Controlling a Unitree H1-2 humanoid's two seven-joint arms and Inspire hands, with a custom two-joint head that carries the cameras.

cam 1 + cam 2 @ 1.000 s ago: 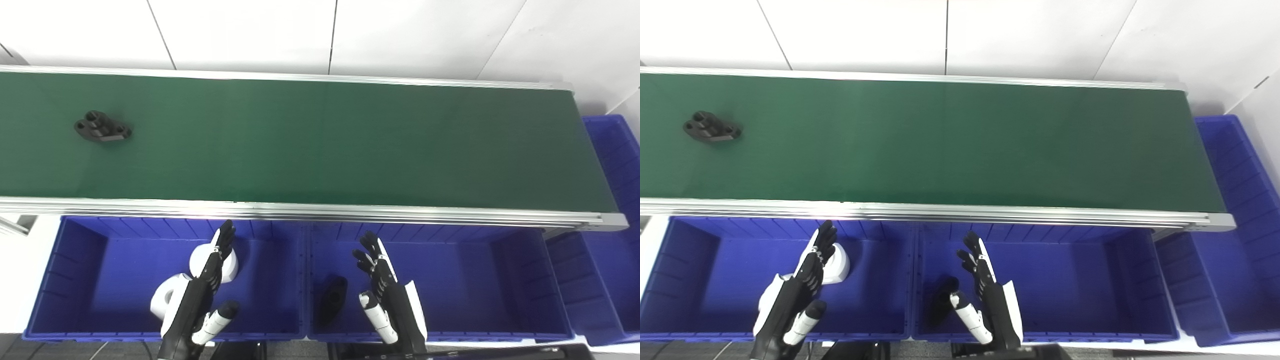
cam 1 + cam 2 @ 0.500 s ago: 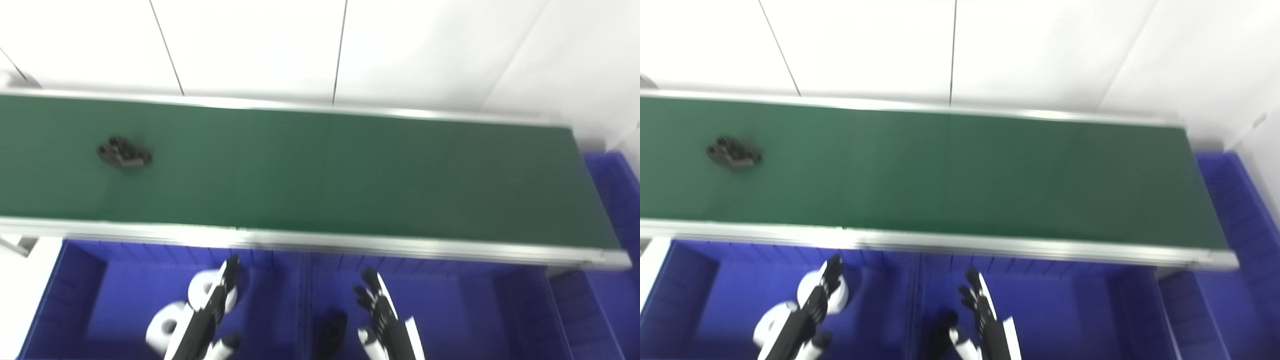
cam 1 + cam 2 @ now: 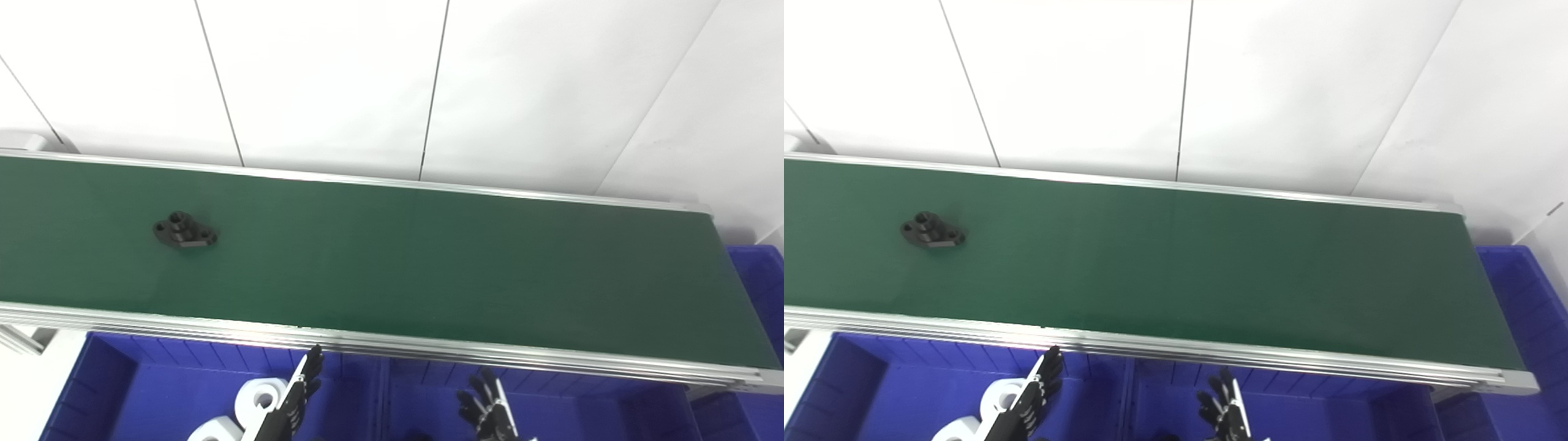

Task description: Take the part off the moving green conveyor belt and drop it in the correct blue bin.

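1. White wall panels back a long green belt, with blue bins along its near edge; you are looking down across all of it.
2. Nearest you, the left hand rises from the bottom edge over the left bin, fingers straight and spread, holding nothing.
3. The right hand rises over the middle bin, fingers fanned apart and likewise empty; only its upper part shows.
4. Two white rings lie in the left bin just beside the left hand, apparently already sorted. Little of the middle bin's floor is in view.
5. A third bin stands past the belt's right end.
6. Farther out, the part, a black bracket with holes, lies flat on the belt's left stretch, toward the far side, well apart from both hands.
7. Your pick is not yet begun: the bracket is untouched and neither hand is over the belt.
8. Left to do, by this reading: reach across the near rail, close on the bracket as it travels, lift it, and release it into the bin that matches. Which bin that is cannot be told from here.
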